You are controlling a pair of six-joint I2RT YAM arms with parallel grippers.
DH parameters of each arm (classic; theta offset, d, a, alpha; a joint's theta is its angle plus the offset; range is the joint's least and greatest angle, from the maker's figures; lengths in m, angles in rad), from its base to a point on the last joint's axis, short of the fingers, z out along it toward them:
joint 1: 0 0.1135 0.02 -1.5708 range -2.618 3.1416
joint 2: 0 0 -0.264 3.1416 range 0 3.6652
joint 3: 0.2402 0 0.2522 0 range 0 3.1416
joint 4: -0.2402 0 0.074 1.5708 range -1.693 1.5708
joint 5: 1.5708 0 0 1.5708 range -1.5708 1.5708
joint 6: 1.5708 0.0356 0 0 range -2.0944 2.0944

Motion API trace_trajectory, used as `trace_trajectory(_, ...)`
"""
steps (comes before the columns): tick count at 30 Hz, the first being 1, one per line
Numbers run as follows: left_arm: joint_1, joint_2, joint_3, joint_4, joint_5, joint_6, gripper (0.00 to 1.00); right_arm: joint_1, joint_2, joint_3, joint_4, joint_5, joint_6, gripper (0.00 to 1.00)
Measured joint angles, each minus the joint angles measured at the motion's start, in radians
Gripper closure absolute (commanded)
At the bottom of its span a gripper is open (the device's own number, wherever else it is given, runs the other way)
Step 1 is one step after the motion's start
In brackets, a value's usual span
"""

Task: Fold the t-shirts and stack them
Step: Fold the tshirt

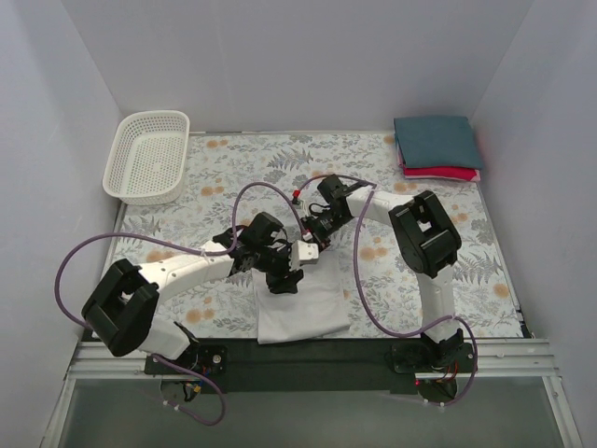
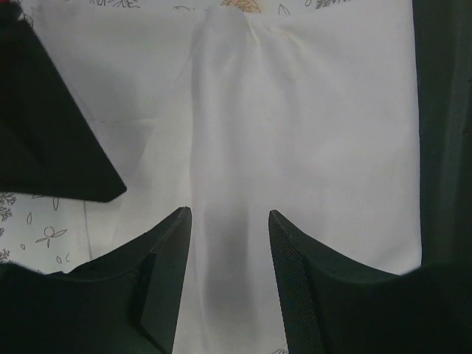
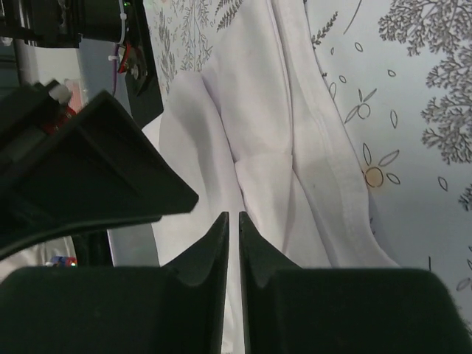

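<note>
The white t-shirt [image 1: 303,303] lies partly folded on the floral cloth near the front middle. My left gripper [image 1: 284,278] hovers open over its far edge; in the left wrist view its gripper [image 2: 228,214] straddles a soft ridge in the white t-shirt [image 2: 310,110]. My right gripper [image 1: 310,250] sits just beyond it, pinching a raised fold of the shirt. In the right wrist view that gripper [image 3: 233,215] has its jaws almost together with white cloth [image 3: 258,110] between them. The folded dark teal shirt [image 1: 436,140] lies on the red shirt [image 1: 450,174] at the far right corner.
A white mesh basket [image 1: 147,157] stands at the far left. The floral table cloth [image 1: 233,177] covers the table. Walls close in on three sides. The two grippers are very close together, and the left arm [image 3: 88,169] fills the left of the right wrist view.
</note>
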Motion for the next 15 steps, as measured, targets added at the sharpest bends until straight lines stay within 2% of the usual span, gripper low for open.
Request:
trace_trajectory(9, -0.06, 0.068, -0.04, 0.101, -0.084, -0.032, 0.58, 0.016, 0.087, -0.008, 0.089, 0.005, 0.075, 0.91)
trace_trajectory(12, -0.067, 0.084, -0.047, 0.115, -0.105, -0.03, 0.73, 0.016, 0.1, -0.036, 0.11, 0.016, 0.092, 0.91)
trace_trajectory(13, -0.071, 0.085, -0.047, 0.116, -0.108, -0.027, 0.83, 0.015, 0.1, -0.046, 0.114, 0.016, 0.098, 0.91)
trace_trajectory(15, -0.08, 0.085, -0.047, 0.122, -0.113, -0.024, 0.9, 0.012, 0.1, -0.062, 0.124, 0.008, 0.109, 0.92)
